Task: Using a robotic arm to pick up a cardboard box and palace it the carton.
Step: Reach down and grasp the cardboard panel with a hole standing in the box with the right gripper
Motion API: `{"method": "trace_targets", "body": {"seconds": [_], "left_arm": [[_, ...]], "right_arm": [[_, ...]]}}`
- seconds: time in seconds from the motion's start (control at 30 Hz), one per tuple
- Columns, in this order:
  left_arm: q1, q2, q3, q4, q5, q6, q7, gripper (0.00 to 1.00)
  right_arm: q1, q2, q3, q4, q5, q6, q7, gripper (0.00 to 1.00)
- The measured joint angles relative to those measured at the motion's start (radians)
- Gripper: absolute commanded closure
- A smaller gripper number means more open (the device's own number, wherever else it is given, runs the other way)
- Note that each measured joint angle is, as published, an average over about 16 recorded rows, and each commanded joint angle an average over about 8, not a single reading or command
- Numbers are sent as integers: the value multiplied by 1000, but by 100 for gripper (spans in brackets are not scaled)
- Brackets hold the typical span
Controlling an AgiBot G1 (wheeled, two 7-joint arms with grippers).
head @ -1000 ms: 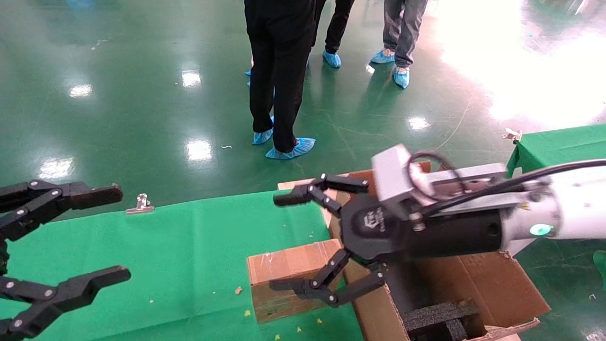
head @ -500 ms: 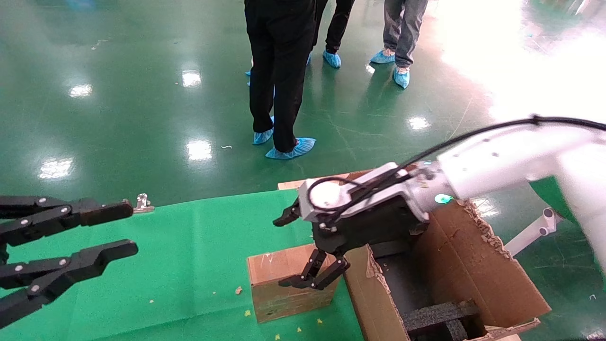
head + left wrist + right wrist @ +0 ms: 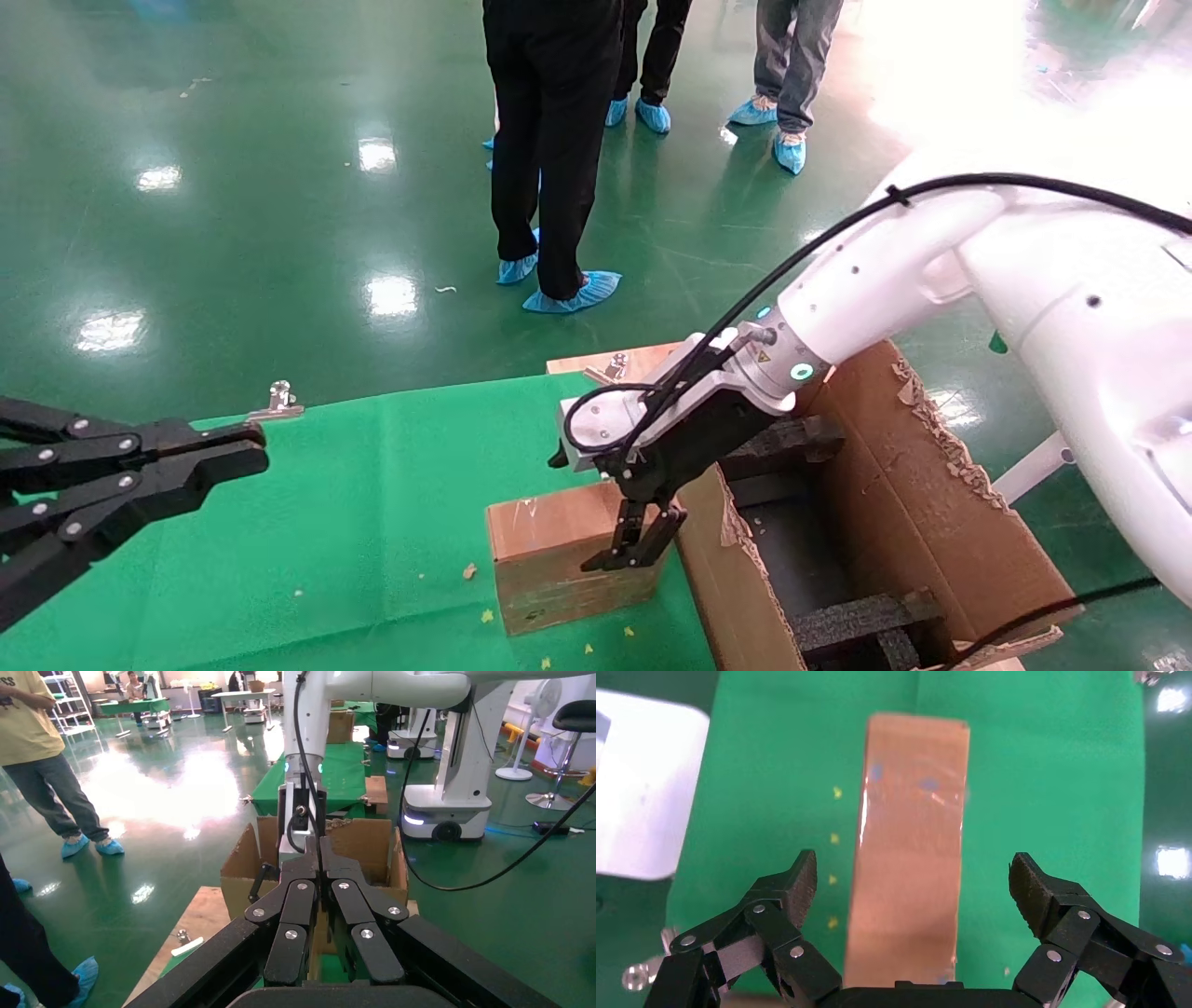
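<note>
Right now the robotic arm (image 3: 931, 270), white and shiny with a green ring light, reaches down from the right side toward the middle of the scene. Its claw, the right gripper (image 3: 912, 881), points down over the cardboard box (image 3: 563, 564). The wrist picture shows its black fingers (image 3: 796, 885) spread wide apart, one on each long side of the box, and they hold nothing. The fingers do not touch the box. The small brown box is shut, with shiny clear tape along its top. It sits on the green cloth (image 3: 372, 485), near the front and just beside the left wall of the carton (image 3: 941, 522). The big carton is open at the top, has ragged torn edges, and has black foam blocks (image 3: 866, 620) inside. The left gripper (image 3: 191, 466) hangs over the left side of the green cloth, well apart from the box. Its fingers are pressed together with nothing between them. A small metal clip (image 3: 277, 401) sits at the far edge of the cloth. Far back, people in blue shoe covers (image 3: 573, 294) stand on the shiny green floor (image 3: 233, 186).
</note>
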Motion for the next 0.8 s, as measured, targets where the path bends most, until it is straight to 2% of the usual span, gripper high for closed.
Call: {"method": "trace_targets", "body": {"seconds": [0.2, 0.23, 0.27, 0.5, 0.53, 0.8], "left_arm": [[0, 0, 0, 0, 0, 0, 0, 4], [0, 0, 0, 0, 0, 0, 0, 0], [0, 0, 0, 0, 0, 0, 0, 0], [0, 0, 0, 0, -1, 0, 0, 0], [0, 0, 0, 0, -1, 0, 0, 0], [0, 0, 0, 0, -1, 0, 0, 0]], "right_arm": [[35, -44, -57, -71, -20, 1, -58, 0], [39, -49, -62, -78, -21, 0, -64, 0], [42, -53, -67, -85, -22, 0, -70, 8], [50, -64, -80, -103, -24, 0, -84, 95], [49, -64, -80, -103, -24, 0, -83, 100], [44, -58, -71, -94, -20, 0, -77, 100]]}}
